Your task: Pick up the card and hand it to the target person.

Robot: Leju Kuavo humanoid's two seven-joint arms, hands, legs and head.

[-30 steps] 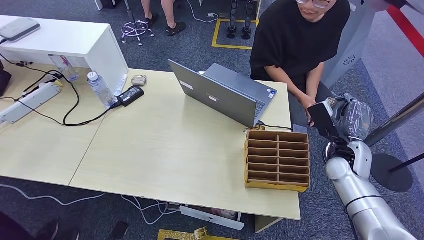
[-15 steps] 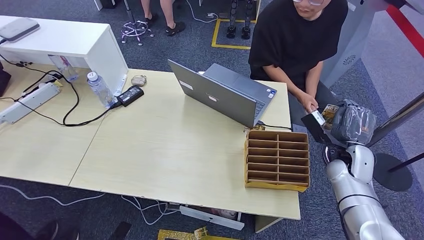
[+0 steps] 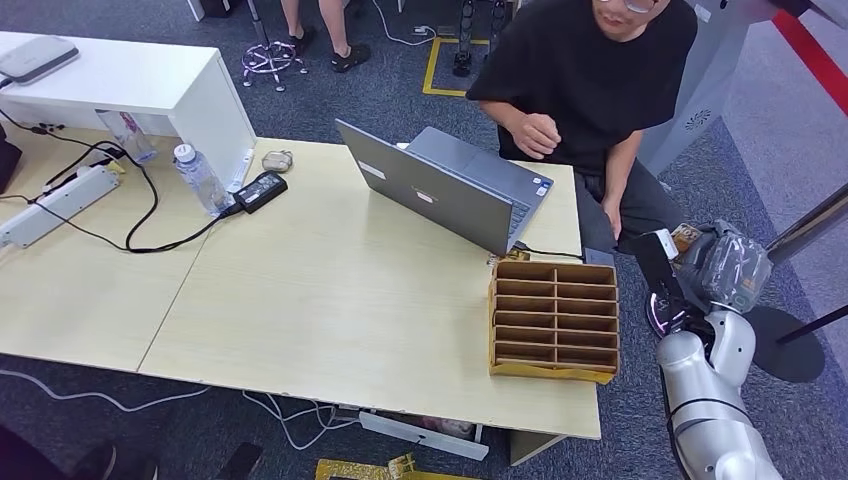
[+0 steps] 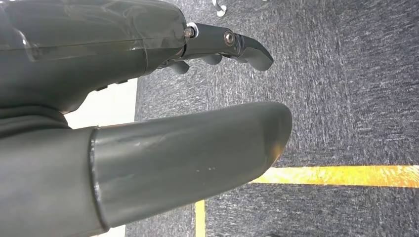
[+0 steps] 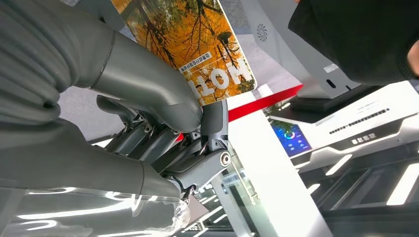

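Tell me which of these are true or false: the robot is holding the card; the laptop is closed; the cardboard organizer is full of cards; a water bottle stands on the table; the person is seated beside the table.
1. The right hand holds the card. True: it is pinched between thumb and fingers.
2. The laptop is closed. False: its lid is up.
3. The cardboard organizer is full of cards. False: its slots look empty.
4. A water bottle stands on the table. True.
5. The person is seated beside the table. True, near the laptop.
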